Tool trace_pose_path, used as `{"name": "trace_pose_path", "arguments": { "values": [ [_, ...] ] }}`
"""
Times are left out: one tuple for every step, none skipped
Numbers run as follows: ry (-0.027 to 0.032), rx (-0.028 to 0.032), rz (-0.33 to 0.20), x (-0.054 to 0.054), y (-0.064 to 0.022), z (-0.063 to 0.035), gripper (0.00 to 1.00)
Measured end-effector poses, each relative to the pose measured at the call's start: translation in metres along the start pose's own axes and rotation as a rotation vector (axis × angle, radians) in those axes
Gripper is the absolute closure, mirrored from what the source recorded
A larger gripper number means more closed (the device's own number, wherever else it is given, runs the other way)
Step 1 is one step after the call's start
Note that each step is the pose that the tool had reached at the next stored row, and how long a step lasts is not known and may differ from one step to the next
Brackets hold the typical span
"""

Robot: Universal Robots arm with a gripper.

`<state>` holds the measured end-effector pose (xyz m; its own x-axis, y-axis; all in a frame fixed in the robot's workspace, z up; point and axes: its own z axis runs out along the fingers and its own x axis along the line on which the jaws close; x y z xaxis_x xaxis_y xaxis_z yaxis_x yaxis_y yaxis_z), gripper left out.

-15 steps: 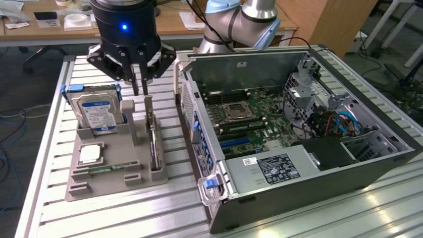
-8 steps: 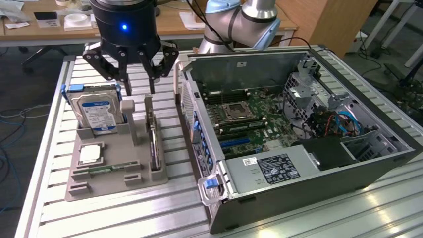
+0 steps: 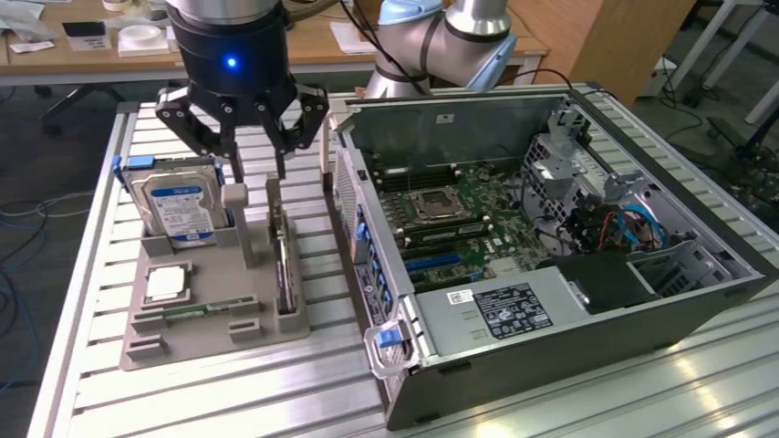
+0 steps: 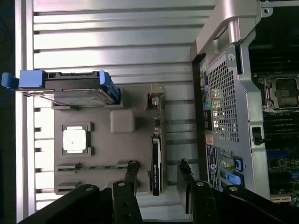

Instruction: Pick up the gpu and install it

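The claw hangs open over the grey holder tray, one finger on either side of the gpu and clear of it. The gpu stands on edge in the tray's slot nearest the computer case. The same tray holds an upright hard drive in a blue caddy, a flat processor chip and a memory stick. The case lies open on the slatted surface, its motherboard exposed.

gpu in tray beside computer case
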<state>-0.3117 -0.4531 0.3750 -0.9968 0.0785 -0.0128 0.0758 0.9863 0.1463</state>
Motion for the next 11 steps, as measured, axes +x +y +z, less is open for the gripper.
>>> {"name": "trace_pose_path", "arguments": {
  "values": [
    [0.0001, 0.0001, 0.000, 0.000, -0.0003, 0.0017, 0.53],
    [0.0001, 0.0000, 0.000, 0.000, -0.0005, 0.0035, 0.53],
    [0.0001, 0.0001, 0.000, 0.000, -0.0008, 0.0053, 0.53],
    [0.0001, 0.0001, 0.000, 0.000, -0.0011, 0.0071, 0.53],
    [0.0001, 0.0000, 0.000, 0.000, -0.0013, 0.0090, 0.53],
    [0.0001, 0.0001, 0.000, 0.000, -0.0016, 0.0108, 0.53],
    [0.0001, 0.0000, 0.000, 0.000, -0.0019, 0.0126, 0.53],
    [0.0001, 0.0000, 0.000, 0.000, -0.0021, 0.0143, 0.53],
    [0.0000, 0.0000, 0.000, 0.000, -0.0023, 0.0157, 0.53],
    [0.0001, 0.0001, 0.000, 0.000, -0.0024, 0.0161, 0.53],
    [0.0001, 0.0001, 0.000, 0.000, -0.0024, 0.0161, 0.53]
  ]
}}
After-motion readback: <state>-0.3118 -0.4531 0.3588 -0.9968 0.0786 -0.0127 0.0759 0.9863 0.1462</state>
